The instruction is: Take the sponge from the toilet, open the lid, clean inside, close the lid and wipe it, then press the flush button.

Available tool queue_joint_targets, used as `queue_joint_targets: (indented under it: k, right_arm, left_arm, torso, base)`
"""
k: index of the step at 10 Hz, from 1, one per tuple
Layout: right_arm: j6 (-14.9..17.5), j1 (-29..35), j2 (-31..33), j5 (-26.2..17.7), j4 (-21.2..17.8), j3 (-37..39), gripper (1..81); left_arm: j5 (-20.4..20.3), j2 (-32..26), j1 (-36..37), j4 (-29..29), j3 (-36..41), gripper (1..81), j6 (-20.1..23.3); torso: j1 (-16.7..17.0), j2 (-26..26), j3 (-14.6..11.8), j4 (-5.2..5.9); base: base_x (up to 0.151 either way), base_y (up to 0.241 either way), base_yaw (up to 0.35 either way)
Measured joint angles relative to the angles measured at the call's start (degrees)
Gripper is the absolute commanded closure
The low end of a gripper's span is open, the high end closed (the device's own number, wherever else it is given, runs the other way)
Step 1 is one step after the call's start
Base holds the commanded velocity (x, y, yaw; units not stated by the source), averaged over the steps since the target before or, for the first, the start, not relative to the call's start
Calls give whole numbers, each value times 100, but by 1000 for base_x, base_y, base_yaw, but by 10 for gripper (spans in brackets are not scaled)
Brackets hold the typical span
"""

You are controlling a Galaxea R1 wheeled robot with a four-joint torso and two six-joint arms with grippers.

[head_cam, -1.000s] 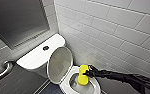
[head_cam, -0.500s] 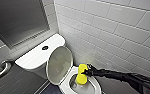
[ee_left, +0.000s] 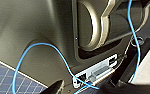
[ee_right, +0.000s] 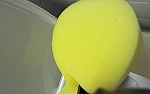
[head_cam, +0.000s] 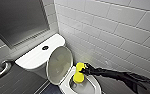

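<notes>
far left: curved metal grab bar (head_cam: pixel 1 71). next over, white tank top of the toilet (head_cam: pixel 28 58), dark flush button (head_cam: pixel 45 47) at its centre. then the lid (head_cam: pixel 59 65), raised, leaning back toward the tank. right of that, open bowl; yellow sponge (head_cam: pixel 79 72) at its mouth (contact with the ceramic not clear), pinched tight and squashed in the closed-down right gripper (head_cam: pixel 84 70). black arm stretched in from the right, white tiled wall (head_cam: pixel 111 27) behind.
</notes>
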State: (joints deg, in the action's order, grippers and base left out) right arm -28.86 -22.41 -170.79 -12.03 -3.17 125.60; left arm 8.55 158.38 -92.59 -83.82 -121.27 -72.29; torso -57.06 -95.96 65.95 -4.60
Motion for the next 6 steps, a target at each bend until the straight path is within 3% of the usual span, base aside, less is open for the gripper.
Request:
queue_joint_targets:
  k: [4,6]
  right_arm:
    - [-518,-94,-368,344,-7,955,811]
    - [-573,-289,-443,656,-22,1095,811]
  left_arm:
    - [-23,5,0,1,0,10,0]
    - [-37,2,-16,4,11,10,0]
  torso:
    - [0,0,0,0]
    - [0,0,0,0]
  base:
    - [0,0,0]
    - [0,0,0]
